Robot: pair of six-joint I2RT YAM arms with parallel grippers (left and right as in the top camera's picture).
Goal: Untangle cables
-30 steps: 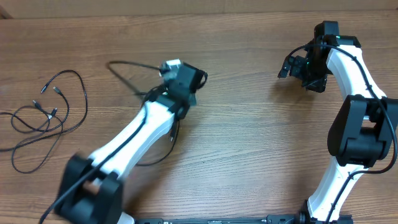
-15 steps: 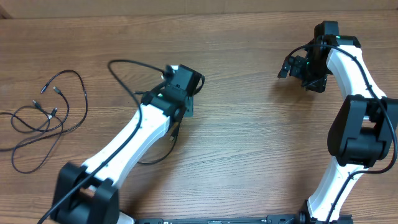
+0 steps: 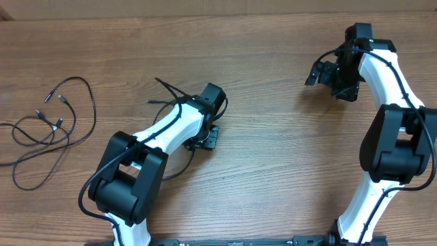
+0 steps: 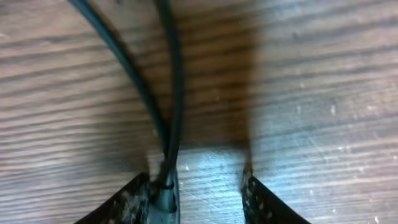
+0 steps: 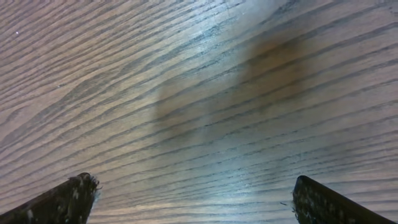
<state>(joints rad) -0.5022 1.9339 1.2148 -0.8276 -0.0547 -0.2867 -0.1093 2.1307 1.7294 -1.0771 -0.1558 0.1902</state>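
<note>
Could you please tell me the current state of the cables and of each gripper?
Cable pile: loosely tangled, lying flat, away from both grippers.
Separate cable: two strands run in between the left jaws, close to one finger, not clamped.
Left gripper: open, down at the separate cable.
Right gripper: open, nothing between its fingers.

I can read nothing from here: no text, label, brand or number shows on the cables, the left arm, the right arm or the counter. Both wrist views show wood grain and black finger tips, the left one also cable strands, with no legible marks.
</note>
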